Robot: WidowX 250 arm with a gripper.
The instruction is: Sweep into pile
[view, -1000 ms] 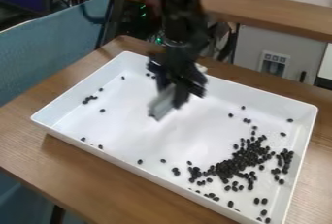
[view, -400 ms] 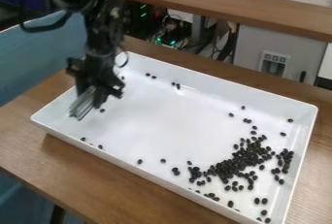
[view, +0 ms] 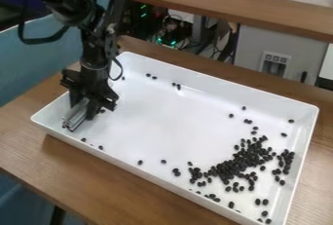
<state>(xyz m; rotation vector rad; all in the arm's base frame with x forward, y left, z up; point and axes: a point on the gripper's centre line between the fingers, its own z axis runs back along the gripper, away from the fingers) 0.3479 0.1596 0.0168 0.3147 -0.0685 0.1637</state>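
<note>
The black jointed robot arm [view: 95, 49] is extended from the upper left and bent steeply downward, its wrist held nearly upright above the left end of a white rectangular plastic tray [view: 156, 126]. By the black two-finger pincer [view: 84, 105], a silvery-grey ridged tool [view: 74, 119] is gripped, slanted down and to the left beside the tray's left wall. The tray is supported by a brown wood-grain worktop [view: 32, 156]. Small dark oval beans [view: 242, 163] are massed toward the tray's near right corner, with others scattered along its sides.

Raised wooden shelf [view: 221, 6] behind.
</note>
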